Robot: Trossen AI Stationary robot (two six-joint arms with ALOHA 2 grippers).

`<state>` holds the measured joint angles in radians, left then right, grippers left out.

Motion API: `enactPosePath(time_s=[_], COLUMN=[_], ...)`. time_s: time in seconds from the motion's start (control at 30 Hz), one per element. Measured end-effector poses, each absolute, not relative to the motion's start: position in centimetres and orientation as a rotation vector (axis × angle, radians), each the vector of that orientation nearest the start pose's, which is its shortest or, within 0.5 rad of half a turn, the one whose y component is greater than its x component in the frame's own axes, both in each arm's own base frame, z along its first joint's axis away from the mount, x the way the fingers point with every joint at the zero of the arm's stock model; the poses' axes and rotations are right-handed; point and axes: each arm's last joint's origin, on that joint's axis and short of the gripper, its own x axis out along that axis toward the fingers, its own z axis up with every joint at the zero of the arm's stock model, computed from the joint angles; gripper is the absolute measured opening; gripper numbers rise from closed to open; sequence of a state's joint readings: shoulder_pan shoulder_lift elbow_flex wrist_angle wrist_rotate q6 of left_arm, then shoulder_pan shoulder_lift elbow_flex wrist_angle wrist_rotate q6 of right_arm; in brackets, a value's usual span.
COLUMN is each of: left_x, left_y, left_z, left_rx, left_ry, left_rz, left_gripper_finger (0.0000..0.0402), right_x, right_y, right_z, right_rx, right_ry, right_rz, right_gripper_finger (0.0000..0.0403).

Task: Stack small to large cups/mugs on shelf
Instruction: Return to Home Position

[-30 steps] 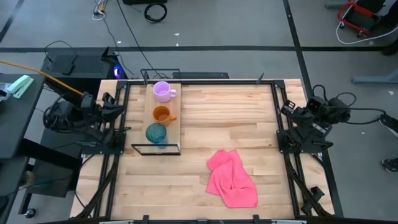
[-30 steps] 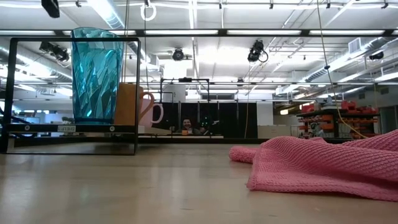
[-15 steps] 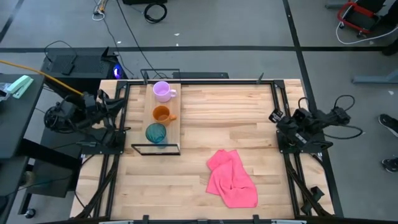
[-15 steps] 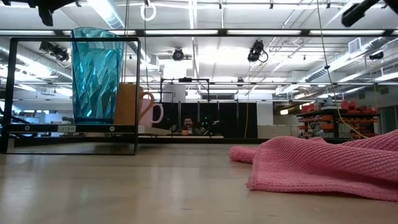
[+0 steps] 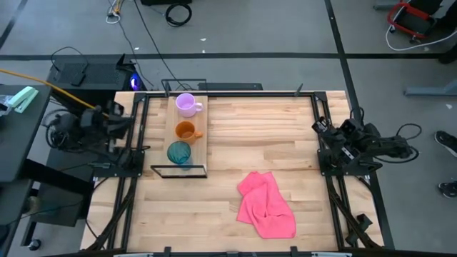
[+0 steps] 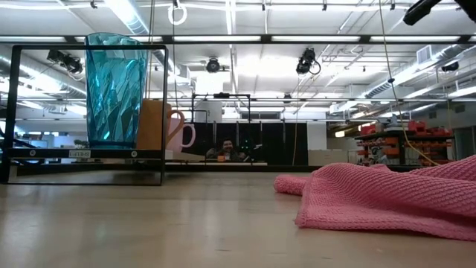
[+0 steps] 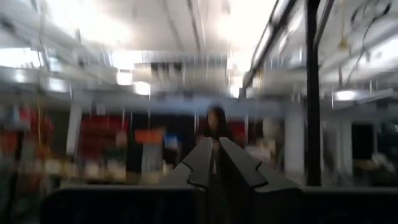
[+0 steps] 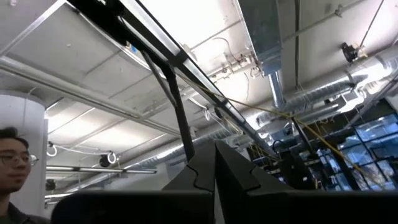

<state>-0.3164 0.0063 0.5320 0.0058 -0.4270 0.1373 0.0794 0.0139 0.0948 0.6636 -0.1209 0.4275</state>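
Three cups stand in a row on the light-wood shelf (image 5: 201, 118) at the table's far left: a pale purple mug (image 5: 187, 104) farthest, an orange mug (image 5: 185, 131) in the middle, and a teal patterned cup (image 5: 179, 153) nearest. In the low view the teal cup (image 6: 114, 89) stands upright in front of the orange mug (image 6: 154, 123) and the purple mug (image 6: 181, 132). My left gripper (image 5: 118, 113) is shut and empty at the table's left edge, and its shut fingers show in its wrist view (image 7: 214, 163). My right gripper (image 5: 318, 128) is shut and empty at the right edge, as its wrist view (image 8: 214, 160) shows.
A crumpled pink cloth (image 5: 266, 205) lies on the tabletop near the front, right of centre, and fills the right of the low view (image 6: 387, 197). The black frame of the shelf (image 6: 82, 153) stands at the left. People show beyond the table (image 6: 225, 151) (image 8: 12, 168).
My left gripper has risen a little at the table's left edge. My right arm has shifted at the table's right edge, its gripper swinging a little toward the table. The three cups and the cloth have stayed where they were.
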Motion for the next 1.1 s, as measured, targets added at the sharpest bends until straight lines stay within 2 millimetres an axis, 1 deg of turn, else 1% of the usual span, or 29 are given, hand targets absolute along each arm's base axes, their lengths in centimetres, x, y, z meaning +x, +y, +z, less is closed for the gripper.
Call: enactPosePath(time_s=[0.1, 0.13, 0.23, 0.3, 0.4, 0.5, 0.6, 0.67, 0.77, 0.9, 1.1], left_x=[1.4, 1.1, 0.2, -0.2, -0.1, 0.0, 0.0, -0.5, -1.2, -0.7, 1.3], left_y=[0.8, 0.9, 1.3, 1.4, 1.3, 1.2, 1.7, 2.2, 2.8, 2.6, 1.1], left_z=[34.0, 34.3, 35.1, 35.4, 35.3, 35.2, 35.4, 35.9, 36.6, 36.0, 33.6], left_rx=[0.007, 0.035, 0.06, 0.068, 0.082, 0.106, 0.107, 0.099, 0.079, 0.063, -0.036], left_ry=[-0.62, -0.632, -0.598, -0.558, -0.543, -0.537, -0.523, -0.514, -0.509, -0.462, -0.378], left_rz=[0.179, 0.193, 0.219, 0.194, 0.104, 0.062, 0.149, 0.201, 0.179, 0.099, 0.008], left_gripper_finger=[0.0039, 0.004, 0.004, 0.0037, 0.0033, 0.003, 0.0028, 0.0029, 0.0034, 0.004, 0.0036], right_x=[6.6, 6.6, 6.7, 6.7, 6.7, 6.7, 6.7, 6.7, 6.7, 6.7, 6.7], right_y=[0.7, 0.7, 0.6, 0.7, 0.7, 0.7, 0.7, 0.7, 0.7, 0.7, 0.7], right_z=[25.3, 25.3, 25.2, 25.1, 25.1, 25.1, 25.1, 25.1, 25.1, 25.1, 25.1], right_rx=[0.379, 0.383, 0.399, 0.403, 0.405, 0.405, 0.409, 0.417, 0.425, 0.425, 0.436], right_ry=[-0.689, -0.686, -0.668, -0.661, -0.658, -0.657, -0.654, -0.651, -0.65, -0.65, -0.648], right_rz=[0.344, 0.344, 0.353, 0.37, 0.381, 0.382, 0.394, 0.399, 0.402, 0.402, 0.406], right_gripper_finger=[0.0016, 0.0016, 0.0016, 0.0016, 0.0016, 0.0016, 0.0016, 0.0016, 0.0016, 0.0016, 0.0016])
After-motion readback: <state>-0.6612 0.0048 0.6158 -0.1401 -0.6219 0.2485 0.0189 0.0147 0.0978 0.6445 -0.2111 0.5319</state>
